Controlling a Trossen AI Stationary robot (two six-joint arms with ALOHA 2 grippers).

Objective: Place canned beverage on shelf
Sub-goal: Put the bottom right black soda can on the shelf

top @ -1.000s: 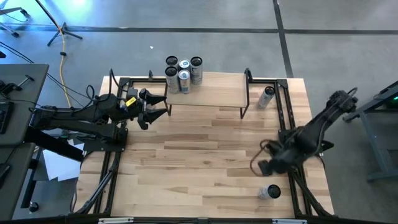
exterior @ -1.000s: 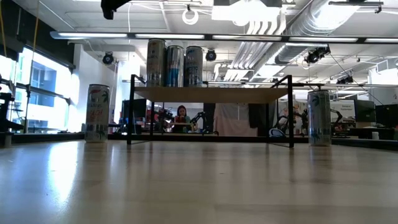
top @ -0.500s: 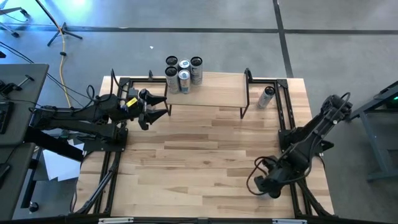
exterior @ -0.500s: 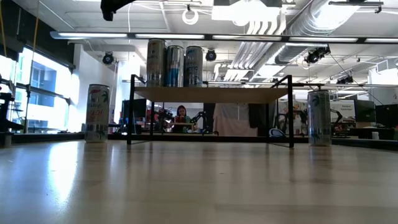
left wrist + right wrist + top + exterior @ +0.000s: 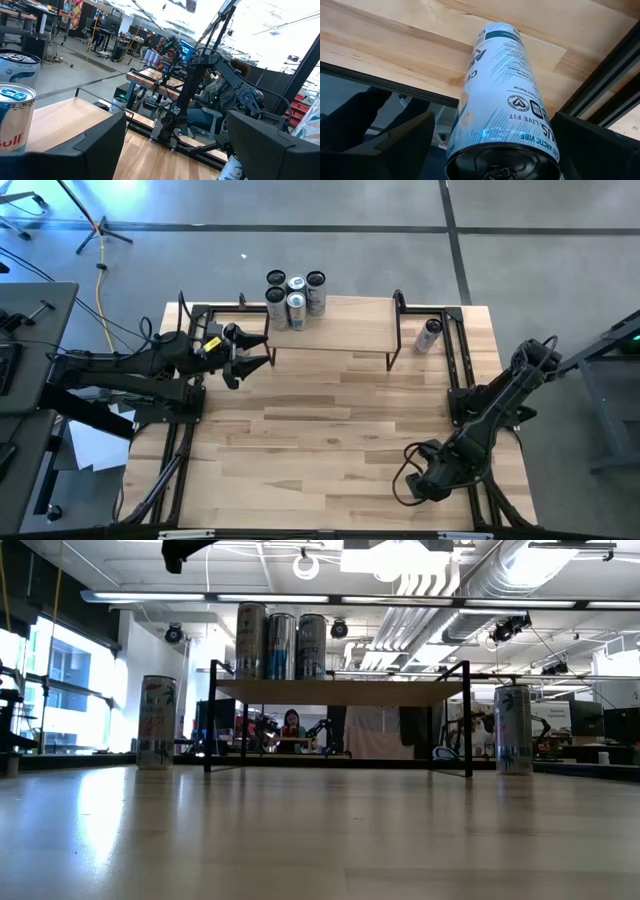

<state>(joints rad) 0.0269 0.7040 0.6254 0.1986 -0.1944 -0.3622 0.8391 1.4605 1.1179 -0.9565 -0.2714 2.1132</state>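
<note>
five cans [image 5: 294, 294] on shelf [image 5: 330, 330]; two cans [image 5: 429, 336] beside; right claw [image 5: 428, 485] wide open astride can [image 5: 502, 100]; left claw [image 5: 250, 353] open, empty.

Legible markings, by item:

1. White and teal can [image 5: 502, 95], standing on the table, right wrist view. Printed near its top rim: "LIVE FIT" and "ARCTIC VIBE". A line of small type, "Ginger Syrup" as best it reads, sits higher on the side. A round badge with a triangle mark and a small square emblem are printed next to the words. Large teal letters on the far side are cut off and cannot be made out.

2. Silver and blue can [image 5: 14, 120], left wrist view. The red letters "ull" show at the picture's edge, the word cut short.

No other lettering can be read.
</note>
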